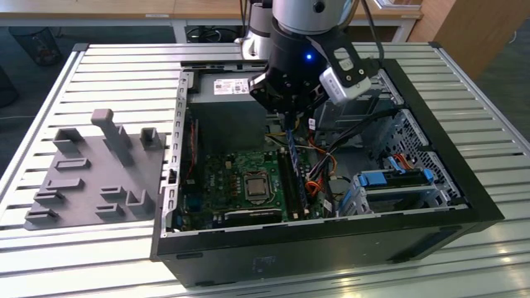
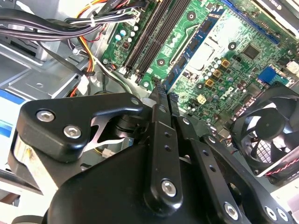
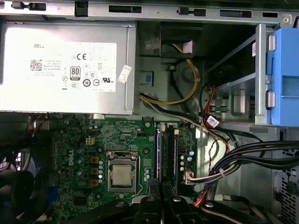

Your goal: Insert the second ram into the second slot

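Your hand is down inside the open computer case, fingers closed on the end of the blue ram stick. It sits over the end of the slots on the green board. The blue ram stick is held up above the slot row on the board, beside the board's processor socket, and starts at your fingertips. It's not in the slot yet. The cable bundle lies just off the board. The grey parts holder is well apart from the board, on the slatted worktop.
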Controlling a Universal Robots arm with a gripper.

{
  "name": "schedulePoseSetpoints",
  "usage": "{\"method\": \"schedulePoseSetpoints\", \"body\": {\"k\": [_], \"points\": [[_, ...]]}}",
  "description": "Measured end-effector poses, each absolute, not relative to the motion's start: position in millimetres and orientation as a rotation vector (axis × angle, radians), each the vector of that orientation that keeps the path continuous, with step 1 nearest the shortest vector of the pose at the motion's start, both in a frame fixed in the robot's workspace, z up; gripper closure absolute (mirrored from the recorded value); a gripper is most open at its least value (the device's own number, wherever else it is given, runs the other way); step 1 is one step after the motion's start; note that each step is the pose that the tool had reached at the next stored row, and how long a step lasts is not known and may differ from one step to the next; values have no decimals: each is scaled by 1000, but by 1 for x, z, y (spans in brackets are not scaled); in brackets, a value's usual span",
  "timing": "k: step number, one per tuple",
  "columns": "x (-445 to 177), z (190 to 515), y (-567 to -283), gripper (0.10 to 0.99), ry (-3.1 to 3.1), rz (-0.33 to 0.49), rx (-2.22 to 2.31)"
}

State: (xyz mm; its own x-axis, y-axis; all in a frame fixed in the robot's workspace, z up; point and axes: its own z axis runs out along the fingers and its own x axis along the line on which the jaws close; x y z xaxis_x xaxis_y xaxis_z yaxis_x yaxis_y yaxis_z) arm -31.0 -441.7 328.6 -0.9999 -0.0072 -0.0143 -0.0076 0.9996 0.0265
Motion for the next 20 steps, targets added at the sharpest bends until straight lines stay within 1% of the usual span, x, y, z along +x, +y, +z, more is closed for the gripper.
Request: {"method": "schedulePoseSetpoints", "body": {"k": [20], "points": [[-31, 323, -442, 949, 3127, 41, -12]]}}
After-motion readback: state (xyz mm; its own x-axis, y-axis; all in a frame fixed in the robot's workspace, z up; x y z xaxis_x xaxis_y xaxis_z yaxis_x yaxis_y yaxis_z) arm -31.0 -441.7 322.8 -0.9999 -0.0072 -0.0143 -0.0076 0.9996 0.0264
